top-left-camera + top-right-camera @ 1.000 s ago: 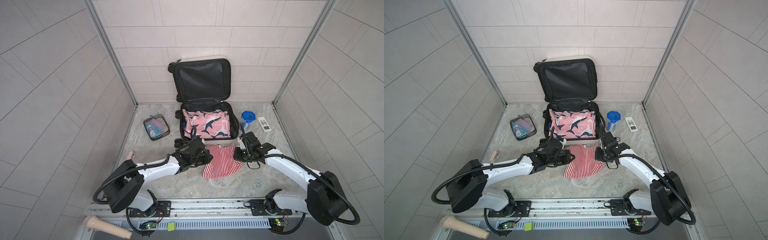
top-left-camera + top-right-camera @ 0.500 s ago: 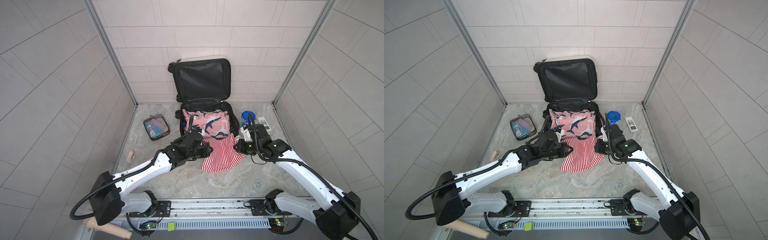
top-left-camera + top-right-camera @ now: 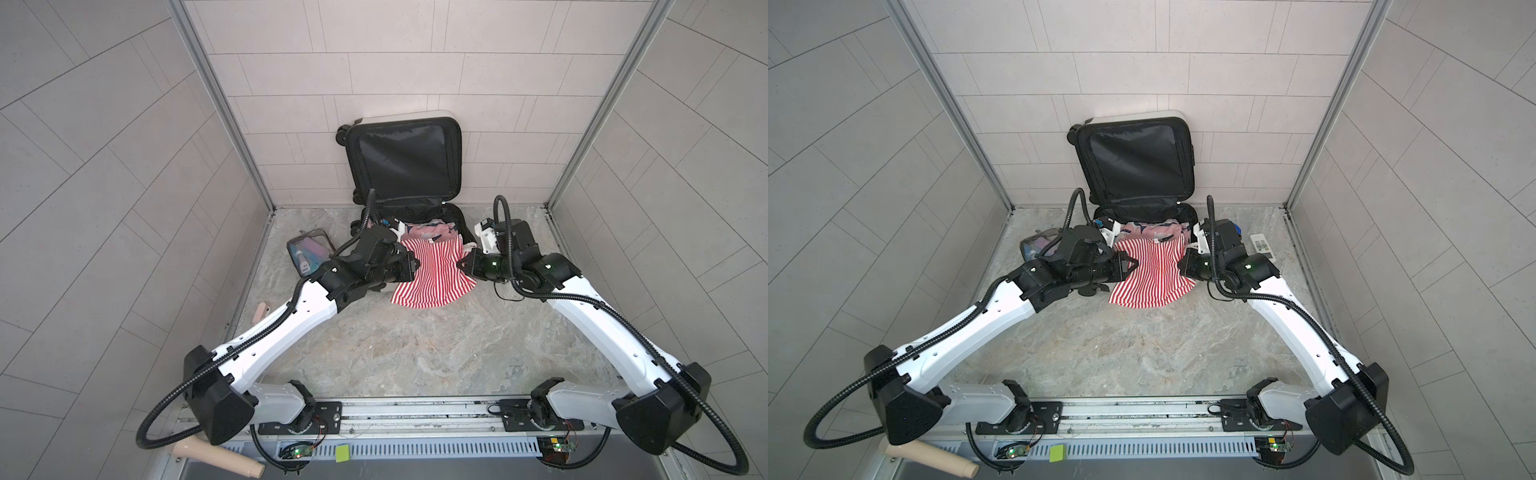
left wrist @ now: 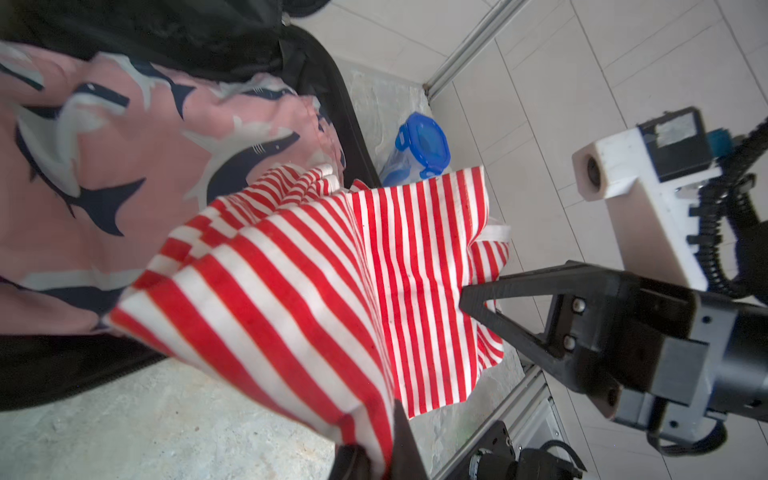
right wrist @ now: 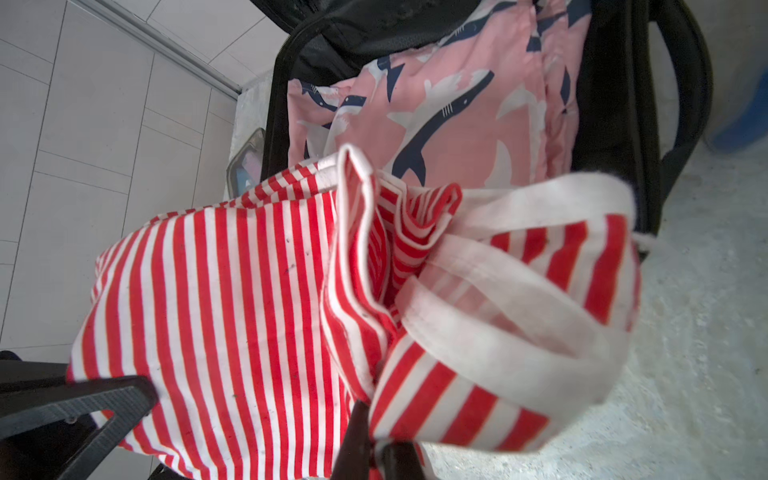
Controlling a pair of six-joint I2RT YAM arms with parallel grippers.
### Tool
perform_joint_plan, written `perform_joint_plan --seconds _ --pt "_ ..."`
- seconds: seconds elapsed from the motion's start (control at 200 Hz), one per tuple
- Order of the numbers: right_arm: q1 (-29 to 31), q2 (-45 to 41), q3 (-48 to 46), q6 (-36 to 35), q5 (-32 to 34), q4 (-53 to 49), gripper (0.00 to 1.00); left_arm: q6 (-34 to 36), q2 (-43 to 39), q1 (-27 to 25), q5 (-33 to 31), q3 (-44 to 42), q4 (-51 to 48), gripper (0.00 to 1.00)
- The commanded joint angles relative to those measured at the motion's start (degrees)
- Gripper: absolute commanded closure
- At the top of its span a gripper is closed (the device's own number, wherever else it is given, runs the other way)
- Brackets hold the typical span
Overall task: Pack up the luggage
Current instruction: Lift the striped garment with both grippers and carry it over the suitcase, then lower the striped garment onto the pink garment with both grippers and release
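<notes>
The red-and-white striped garment (image 3: 436, 270) is no longer hanging low in front of the luggage as it was a second ago: both arms are stretching out and raising it, carrying it away from the near side toward the luggage (image 3: 403, 166). The luggage is sitting at the far middle of the bench, its lid standing open against the far wall and its base lying flat in front, already holding a pink shark-print garment (image 4: 124, 145). The left fingers (image 5: 95, 409) are clamped together on the garment's left edge and the right fingers (image 4: 507, 307) are clamped on its right edge, so the cloth is hanging between them like a curtain. Its upper edge is just reaching over the near rim of the base, while its lower hem is drooping toward the bench. To do this step well, I judge the two arms should be travelling together at matching height, holding the cloth lightly stretched and lifting until the hem is clearing the rim and zipper band before going farther. The loose white straps are bunching near the right grip and could be left trailing outside. The right arm is also working close to the blue-lidded container (image 4: 422, 145), so it should be staying clear of that.
</notes>
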Motion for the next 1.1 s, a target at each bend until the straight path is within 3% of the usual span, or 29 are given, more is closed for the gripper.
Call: perform_joint_plan --seconds 0.0,0.215,0.51,1.096 --pt "0.09 3.33 5.27 -1.24 1.07 1.44 1.0 5.9 2.29 3.35 0.87 5.42 -3.74 1.0" --pt "-0.04 13.56 16.83 -3.44 1.83 0.64 1.0 11.4 9.52 8.76 2.14 14.69 -7.17 1.0" --pt "-2.4 29.28 32.13 -7.14 1.14 -4.0 1.0 14.99 19.0 14.23 4.45 20.18 -6.48 1.0" --pt "-5.17 47.24 39.26 -8.61 3.25 -6.08 1.0 17.2 35.68 19.85 5.32 21.63 -3.66 1.0"
